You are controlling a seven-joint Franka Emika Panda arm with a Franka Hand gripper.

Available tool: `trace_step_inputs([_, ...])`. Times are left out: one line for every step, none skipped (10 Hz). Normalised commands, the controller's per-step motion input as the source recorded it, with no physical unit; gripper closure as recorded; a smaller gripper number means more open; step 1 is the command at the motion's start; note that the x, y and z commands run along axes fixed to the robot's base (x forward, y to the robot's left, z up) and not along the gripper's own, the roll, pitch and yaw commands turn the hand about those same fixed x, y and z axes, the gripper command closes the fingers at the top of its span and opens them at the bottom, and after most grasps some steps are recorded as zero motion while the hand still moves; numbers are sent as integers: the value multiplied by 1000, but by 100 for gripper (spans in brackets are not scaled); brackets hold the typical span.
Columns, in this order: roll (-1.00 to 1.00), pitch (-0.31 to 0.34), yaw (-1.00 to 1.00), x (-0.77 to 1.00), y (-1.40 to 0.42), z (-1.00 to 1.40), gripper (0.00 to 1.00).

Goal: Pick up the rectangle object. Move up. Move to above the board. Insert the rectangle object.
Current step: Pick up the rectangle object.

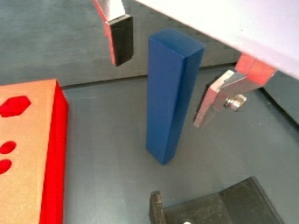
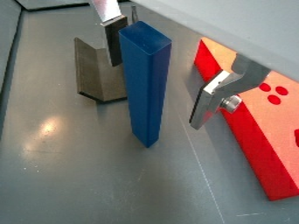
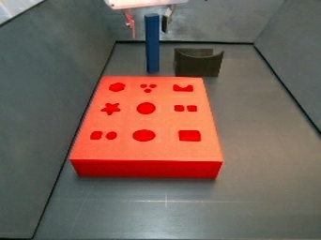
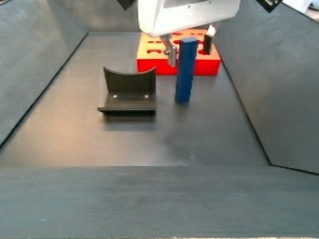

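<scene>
Released, the claw (image 1: 170,74) spreads silver plate fingers (image 1: 214,98) around the smooth, upright blue rectangle object (image 1: 167,96).

Both wrist views look steeply down from close above, past the gripper (image 1: 170,74) straddling the bar (image 1: 170,96). Both side views stand farther off, facing each other across the board (image 3: 146,124), sharing bar, board and fixture (image 4: 127,93).
</scene>
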Motion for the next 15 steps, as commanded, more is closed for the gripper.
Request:
trace_step_inputs([0, 0, -77, 0, 29, -60, 0])
trace_step_inputs([0, 0, -129, 0, 29, -77, 0])
trace_step_inputs([0, 0, -383, 146, 0, -66, 0])
trace_step_inputs([0, 0, -386, 91, 0, -60, 0])
trace_step_inputs([0, 0, -334, 0, 0, -49, 0])
trace_step_inputs([0, 0, -249, 0, 29, -54, 0])
trace_step_inputs([0, 0, -60, 0, 0, -9, 0])
trace_step_inputs([0, 0, 0, 0, 0, 0, 100])
trace_step_inputs([0, 0, 0, 0, 0, 0, 100])
trace_step_inputs([0, 0, 0, 0, 0, 0, 100])
trace_step_inputs([0, 0, 0, 0, 0, 0, 100])
trace_step_inputs([0, 0, 0, 0, 0, 0, 100])
trace_step_inputs([0, 0, 0, 0, 0, 0, 100])
trace_step_inputs([0, 0, 0, 0, 0, 0, 100])
trace_step_inputs([0, 0, 0, 0, 0, 0, 100])
